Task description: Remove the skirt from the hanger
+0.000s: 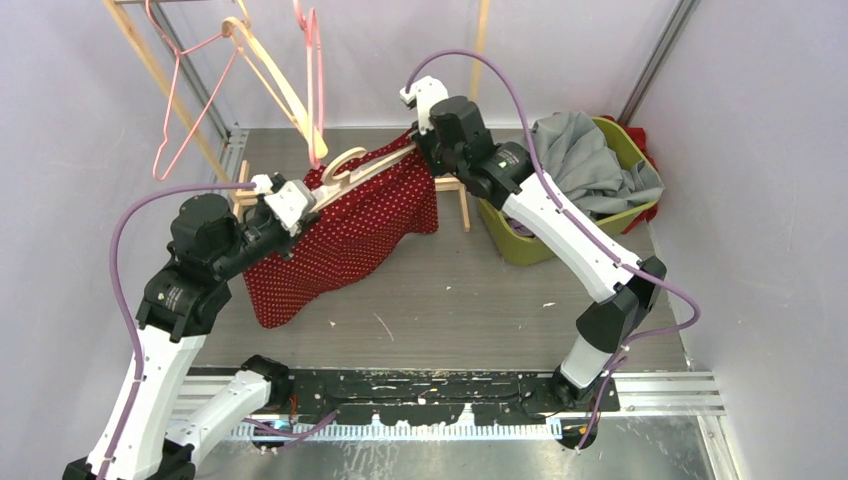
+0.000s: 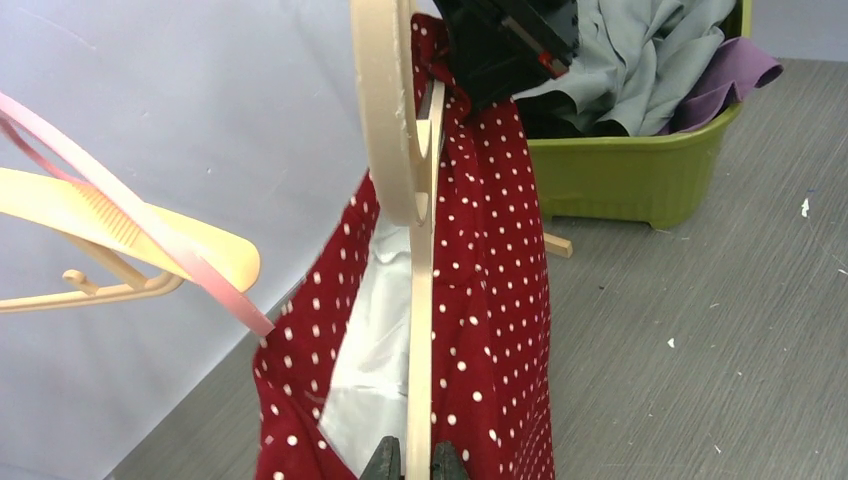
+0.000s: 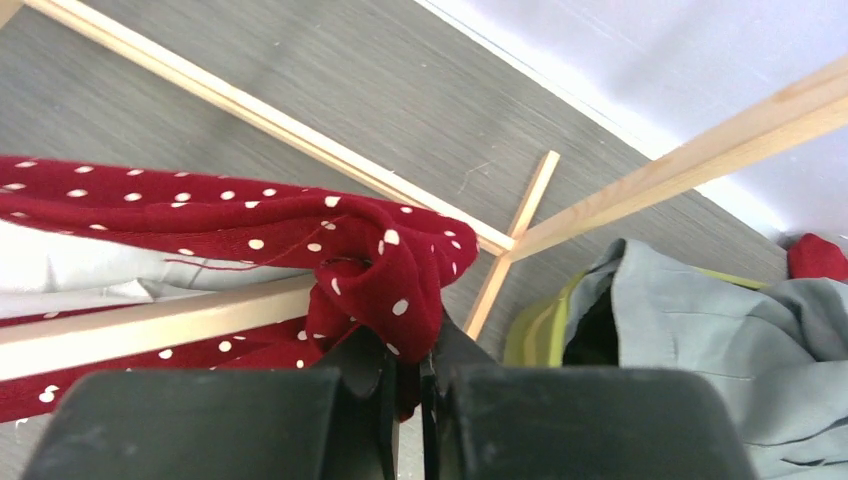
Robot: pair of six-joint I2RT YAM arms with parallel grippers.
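A red skirt with white dots hangs on a pale wooden hanger held in the air over the grey floor. My left gripper is shut on the hanger's bar at its left end; in the left wrist view the bar runs up from between the fingertips, with the skirt and its white lining around it. My right gripper is shut on a bunched fold of the skirt at the hanger's right end, next to the bar.
A green bin full of grey and purple clothes stands to the right. A wooden rack with pink and wooden empty hangers stands at the back left; its floor bars lie under the skirt.
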